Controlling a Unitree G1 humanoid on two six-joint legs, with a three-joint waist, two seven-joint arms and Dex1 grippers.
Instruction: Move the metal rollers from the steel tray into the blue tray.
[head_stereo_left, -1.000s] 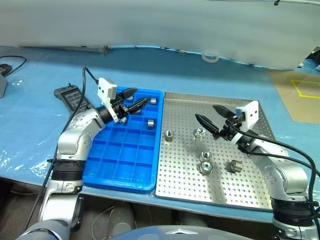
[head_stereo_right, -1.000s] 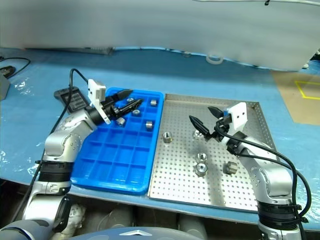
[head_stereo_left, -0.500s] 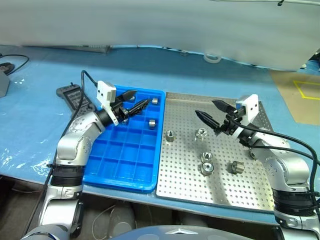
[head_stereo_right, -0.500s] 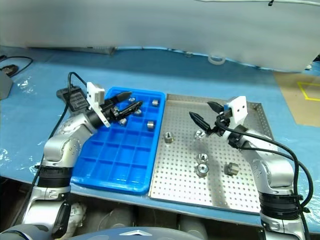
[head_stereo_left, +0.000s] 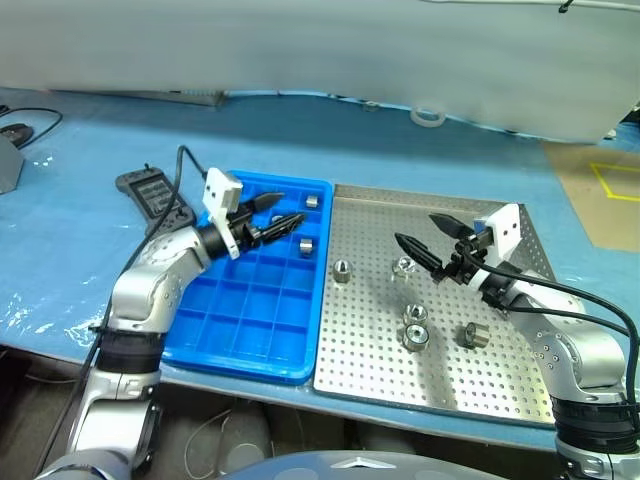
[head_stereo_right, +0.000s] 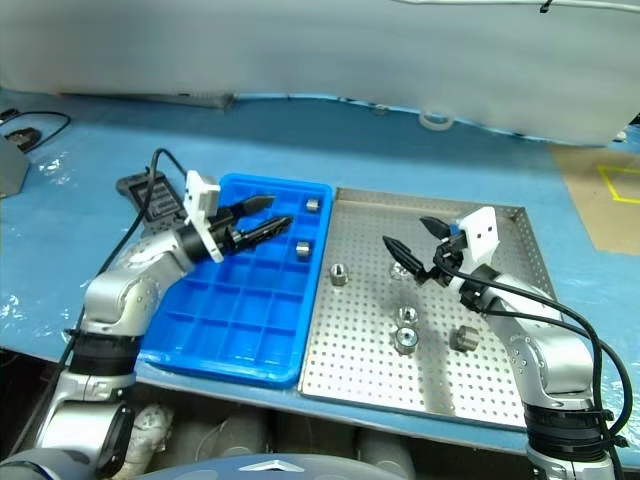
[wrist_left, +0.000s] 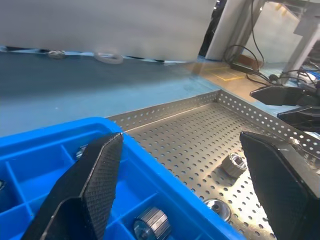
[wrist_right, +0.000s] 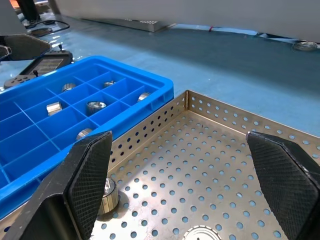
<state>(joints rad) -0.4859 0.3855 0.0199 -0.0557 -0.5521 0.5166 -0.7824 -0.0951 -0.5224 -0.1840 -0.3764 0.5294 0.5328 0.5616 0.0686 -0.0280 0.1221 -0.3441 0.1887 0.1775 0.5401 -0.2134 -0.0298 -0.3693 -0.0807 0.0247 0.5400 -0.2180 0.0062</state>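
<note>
You see the left end effector (head_stereo_left: 277, 213) spread, empty, over the blue tray (head_stereo_left: 240, 320); the right end effector (head_stereo_left: 428, 240) spread, empty, over the steel tray (head_stereo_left: 500, 375).

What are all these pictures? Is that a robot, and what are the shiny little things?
Yes, it's a robot with two arms. Two pictures come from cameras in its head, looking down at a blue table. The other two come from cameras on its wrists, looking out between its black fingers.

On the table lies a steel tray full of little holes, with five metal rollers on it. Beside it is a blue tray split into square boxes, and a few rollers already sit in there. A black controller lies beyond it.

The left gripper hangs over the blue tray, and the right gripper over the steel tray. Both are open and hold nothing.
</note>
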